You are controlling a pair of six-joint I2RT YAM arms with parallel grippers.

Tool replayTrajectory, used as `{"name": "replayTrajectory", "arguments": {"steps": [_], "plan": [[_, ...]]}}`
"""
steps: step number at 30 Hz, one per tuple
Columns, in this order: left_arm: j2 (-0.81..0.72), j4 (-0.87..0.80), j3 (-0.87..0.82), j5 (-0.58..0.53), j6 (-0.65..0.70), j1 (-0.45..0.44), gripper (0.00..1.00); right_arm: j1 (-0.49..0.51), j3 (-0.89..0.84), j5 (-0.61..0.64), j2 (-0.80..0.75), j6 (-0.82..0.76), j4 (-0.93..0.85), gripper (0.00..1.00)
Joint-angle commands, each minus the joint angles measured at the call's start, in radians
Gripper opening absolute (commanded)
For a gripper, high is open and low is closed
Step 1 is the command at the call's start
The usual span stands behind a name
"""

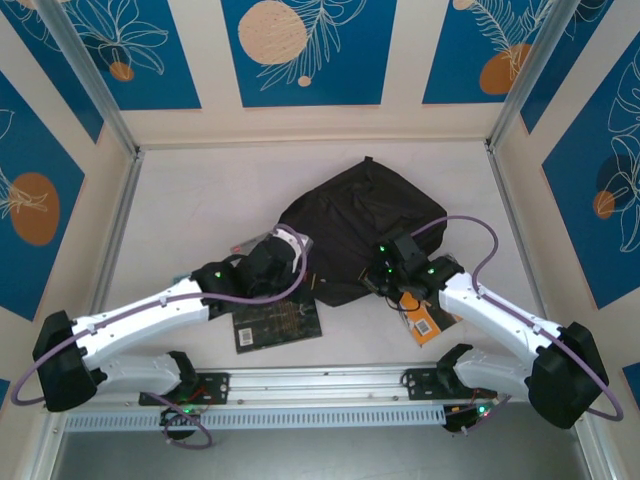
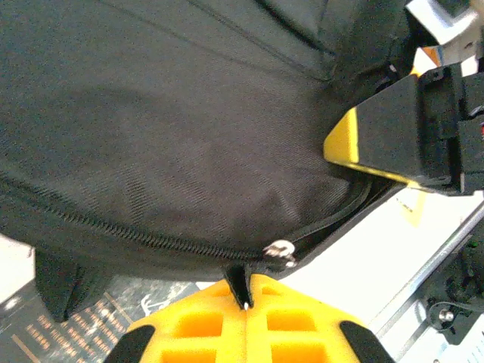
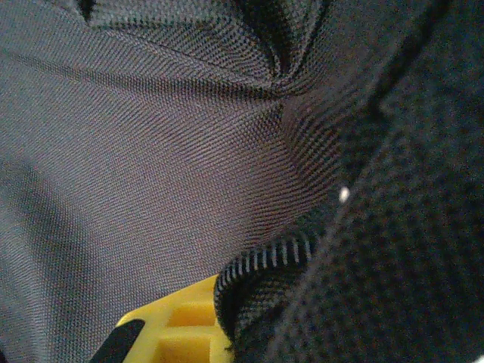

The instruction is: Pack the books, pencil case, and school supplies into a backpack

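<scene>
- The thin black paperback with gold patterning (image 1: 278, 322) is lying just beside the near edge of the large soft black fabric backpack (image 1: 360, 215).
- The left gripper (image 2: 246, 306) is pinching fully closed on the small black zip pull (image 2: 239, 278) at the backpack's near rim.
- The right gripper (image 1: 384, 272) is sitting closed, seemingly biting the backpack's zip edge.
- The backpack is slumping limp and light, so gripping pull and rim is looking wisest.

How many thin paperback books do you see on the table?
2. A black paperback with gold patterning lies near the left arm, before the large black fabric backpack; an orange paperback lies partly under the right arm. Others may be hidden.
</scene>
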Motion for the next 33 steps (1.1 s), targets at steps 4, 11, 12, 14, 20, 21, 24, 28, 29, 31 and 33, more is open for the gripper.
{"name": "replayTrajectory", "arguments": {"steps": [4, 11, 12, 14, 20, 21, 24, 28, 29, 31, 33], "plan": [[-0.068, -0.090, 0.024, -0.127, 0.017, 0.026, 0.00, 0.002, -0.011, 0.077, -0.010, -0.064, -0.066, 0.00], [-0.025, -0.075, 0.077, -0.074, 0.047, 0.042, 0.00, 0.041, -0.007, 0.051, -0.008, -0.156, -0.007, 0.00], [-0.006, -0.105, 0.106, -0.077, 0.043, 0.042, 0.00, 0.052, 0.000, 0.074, -0.012, -0.171, -0.015, 0.00], [0.058, -0.215, 0.208, -0.079, 0.043, 0.041, 0.04, 0.082, -0.003, 0.104, -0.035, -0.247, 0.018, 0.00], [0.169, -0.400, 0.374, -0.060, 0.064, 0.037, 0.53, 0.168, -0.131, 0.203, -0.161, -0.412, 0.219, 0.09], [0.174, -0.408, 0.377, -0.050, 0.058, 0.036, 0.58, 0.167, -0.149, 0.189, -0.172, -0.411, 0.235, 0.10], [0.225, -0.453, 0.415, 0.010, 0.061, 0.036, 0.62, 0.169, -0.163, 0.134, -0.143, -0.399, 0.215, 0.13], [0.349, -0.595, 0.529, -0.002, 0.064, 0.028, 0.63, 0.200, -0.153, 0.133, -0.078, -0.385, 0.173, 0.13], [0.385, -0.633, 0.563, -0.009, 0.066, 0.025, 0.63, 0.208, -0.157, 0.143, -0.076, -0.380, 0.177, 0.13], [0.436, -0.673, 0.604, 0.002, 0.079, 0.017, 0.63, 0.214, -0.165, 0.152, -0.080, -0.367, 0.188, 0.12], [0.469, -0.670, 0.623, 0.027, 0.089, 0.000, 0.68, 0.214, -0.167, 0.161, -0.082, -0.363, 0.195, 0.11]]}}
